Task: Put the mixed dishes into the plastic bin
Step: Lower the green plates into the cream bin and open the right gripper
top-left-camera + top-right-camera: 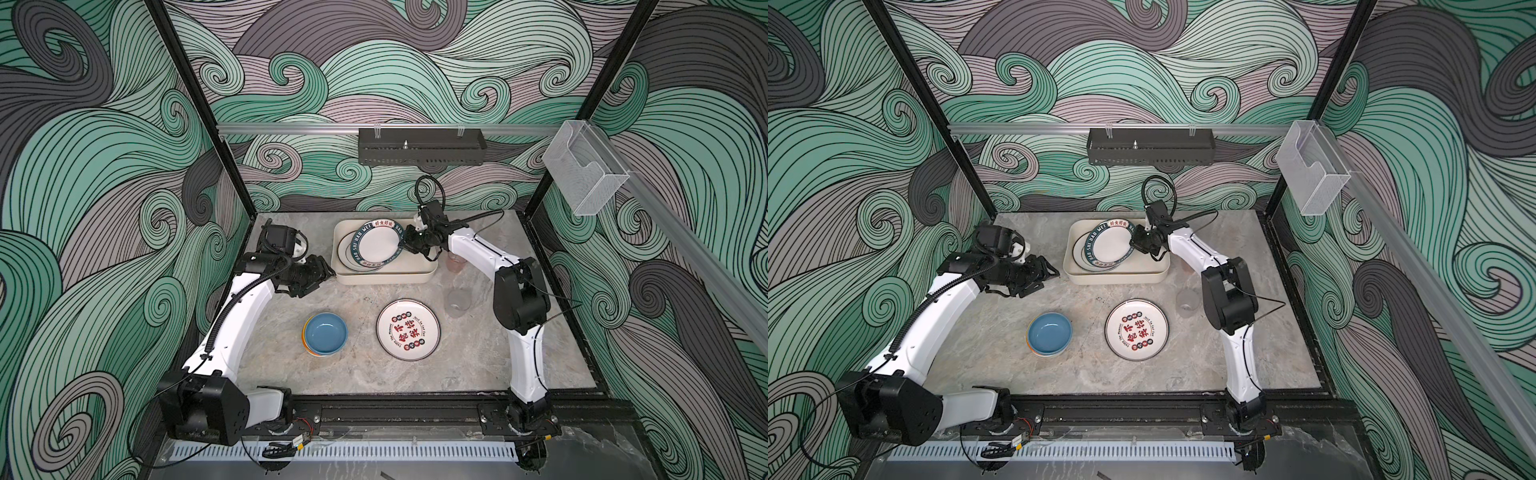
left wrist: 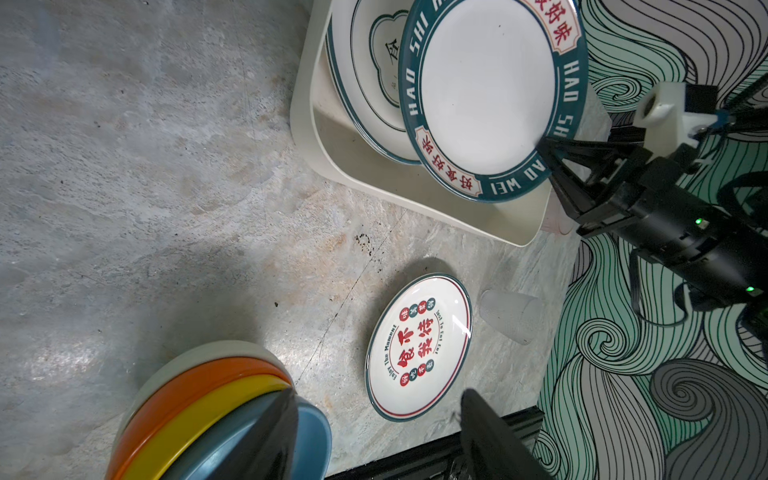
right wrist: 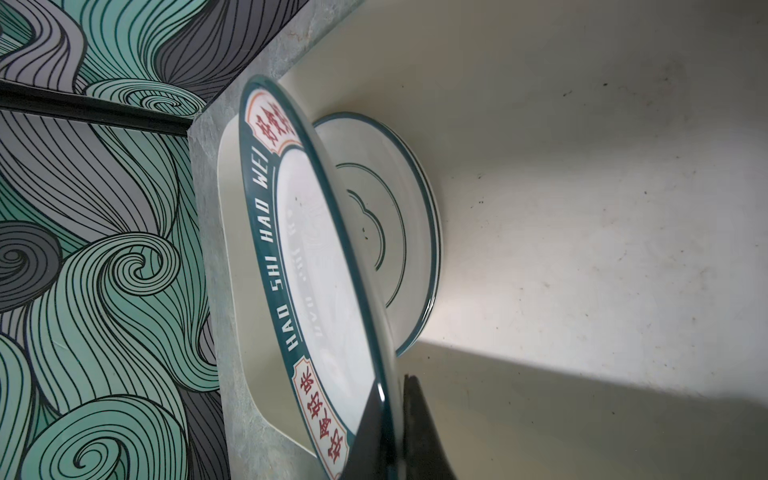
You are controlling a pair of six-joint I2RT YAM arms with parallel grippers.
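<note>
Bowls number four, nested in one stack (image 1: 325, 334) on the bench (image 1: 291, 374), left of centre. A blue bowl (image 1: 325, 331) sits on top, with a yellow bowl (image 2: 216, 411), an orange bowl (image 2: 195, 380) and a cream bowl (image 2: 183, 359) beneath, as the left wrist view shows.

Plates number three. Right of the stack, a character plate (image 1: 408, 329), white with red and black signs, lies flat on the bench. Behind it stands the one plastic bin (image 1: 384, 277), cream-white, and the other two plates are at it. A thin-lined plate (image 2: 374, 70) lies flat on its floor. Over that is a green-lettered plate (image 1: 376, 243), tilted with its right edge raised. Whether its low edge touches the plate below, I cannot tell.

Cups number two, both translucent, on the bench just right of the bin. A pinkish cup (image 1: 456, 262) is close by the bin's right wall. A clear cup (image 1: 457, 305) is nearer the front, beside the character plate.

Left jaws stand partly parted and empty, hovering near the bin's left front corner and touching nothing. Right jaws are clenched on the right rim of the green-lettered plate, holding it aslant over the bin.
</note>
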